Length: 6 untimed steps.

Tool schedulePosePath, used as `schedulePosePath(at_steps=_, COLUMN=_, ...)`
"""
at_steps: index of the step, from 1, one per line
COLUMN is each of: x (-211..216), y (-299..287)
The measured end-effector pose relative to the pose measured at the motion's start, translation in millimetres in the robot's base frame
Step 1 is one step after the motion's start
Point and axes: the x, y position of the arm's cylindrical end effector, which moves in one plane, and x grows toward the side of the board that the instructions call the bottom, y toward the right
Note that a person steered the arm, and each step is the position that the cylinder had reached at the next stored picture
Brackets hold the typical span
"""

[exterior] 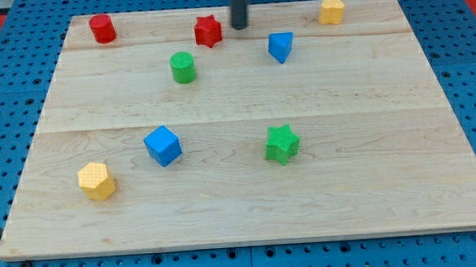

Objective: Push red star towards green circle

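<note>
The red star [208, 30] lies near the view's top, a little left of centre. The green circle [183, 67] stands below and to the left of it, a short gap apart. My tip [240, 26] comes down from the view's top edge and sits just to the right of the red star, close to it but with a small gap showing.
A red cylinder [102, 28] stands at the top left, a yellow block [331, 10] at the top right, a blue triangular block [280, 46] right of my tip. A blue cube [163, 145], a green star [282, 144] and a yellow hexagon [97, 180] lie lower on the wooden board [373, 183].
</note>
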Motion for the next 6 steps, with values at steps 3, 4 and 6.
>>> schedulePosePath(at_steps=3, x=3, y=-25)
schedulePosePath(at_steps=4, x=-6, y=-126)
schedulePosePath(at_steps=6, x=6, y=-85)
